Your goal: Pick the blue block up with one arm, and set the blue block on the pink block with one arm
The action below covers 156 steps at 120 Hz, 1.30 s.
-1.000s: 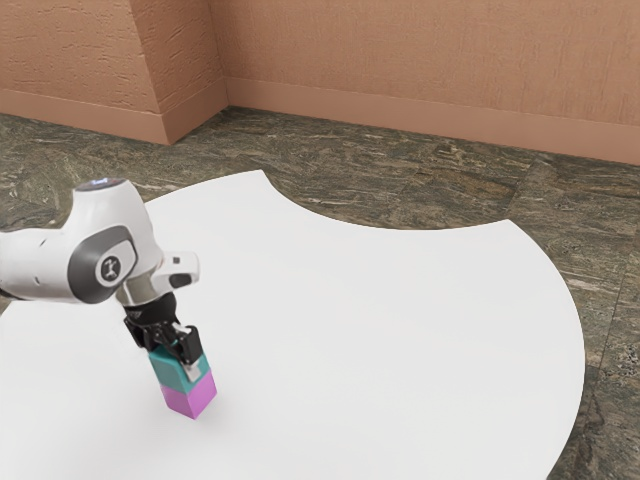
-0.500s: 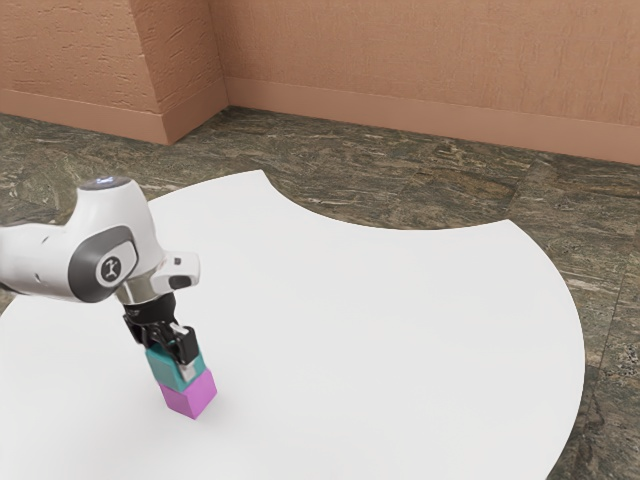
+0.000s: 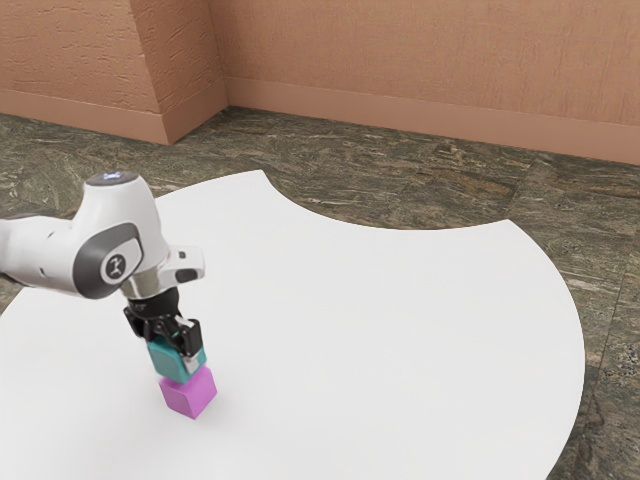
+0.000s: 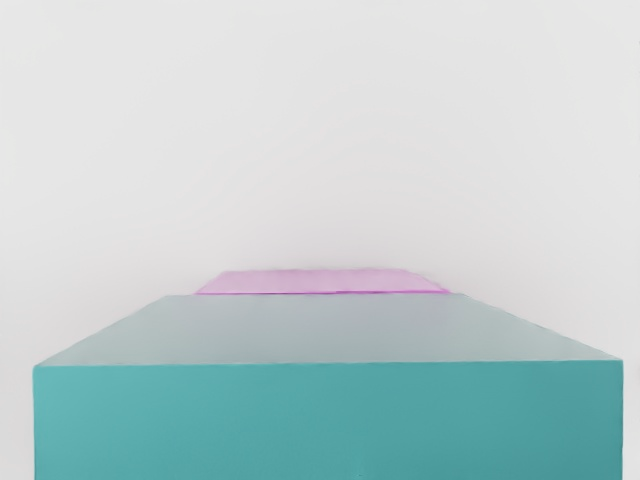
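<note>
1. Blue block (image 3: pixel 172 362) (renders teal) sits on top of the pink block (image 3: pixel 190 393), on the white bench (image 3: pixel 400 330) toward the exterior view's left.
2. Your pincer (image 3: pixel 170 347) is clamped on the blue block from above, with one black finger (image 3: pixel 190 342) on its near side and the other on the far side.
3. Stack is not flush: the pink block juts a little toward the exterior view's right.
4. Whether the two blocks touch or a hairline gap remains, you cannot tell.
5. Wrist view: blue block (image 4: pixel 320 410) lies just under the hand, with a thin strip of the pink block (image 4: pixel 320 282) showing past its far edge.
6. Arm (image 3: pixel 100 255) reaches in from the exterior view's left.
</note>
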### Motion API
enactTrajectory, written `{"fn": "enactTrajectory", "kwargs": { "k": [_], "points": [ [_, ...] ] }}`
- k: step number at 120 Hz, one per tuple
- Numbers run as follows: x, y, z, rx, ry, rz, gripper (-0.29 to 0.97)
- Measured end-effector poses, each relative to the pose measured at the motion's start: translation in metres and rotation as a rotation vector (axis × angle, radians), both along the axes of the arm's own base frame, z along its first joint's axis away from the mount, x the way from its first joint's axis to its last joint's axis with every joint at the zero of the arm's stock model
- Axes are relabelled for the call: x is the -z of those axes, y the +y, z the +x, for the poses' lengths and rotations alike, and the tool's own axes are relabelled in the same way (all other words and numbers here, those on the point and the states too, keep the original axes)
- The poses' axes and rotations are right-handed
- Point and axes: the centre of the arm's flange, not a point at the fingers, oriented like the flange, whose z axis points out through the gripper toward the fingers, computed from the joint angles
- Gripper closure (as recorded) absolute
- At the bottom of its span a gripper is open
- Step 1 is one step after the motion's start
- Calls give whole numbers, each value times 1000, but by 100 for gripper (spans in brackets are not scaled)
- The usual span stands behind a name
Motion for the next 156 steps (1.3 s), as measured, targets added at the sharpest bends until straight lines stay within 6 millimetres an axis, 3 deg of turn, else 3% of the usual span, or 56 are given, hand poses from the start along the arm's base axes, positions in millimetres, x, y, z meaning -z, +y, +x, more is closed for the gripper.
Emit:
{"fn": "enactTrajectory", "kwargs": {
  "k": [53,108,156],
  "points": [
    [-6,-2,-3,-41,-15,9,31],
    [6,-2,-12,-73,5,13,31],
    [11,-3,-6,-73,-3,19,31]
  ]
}}
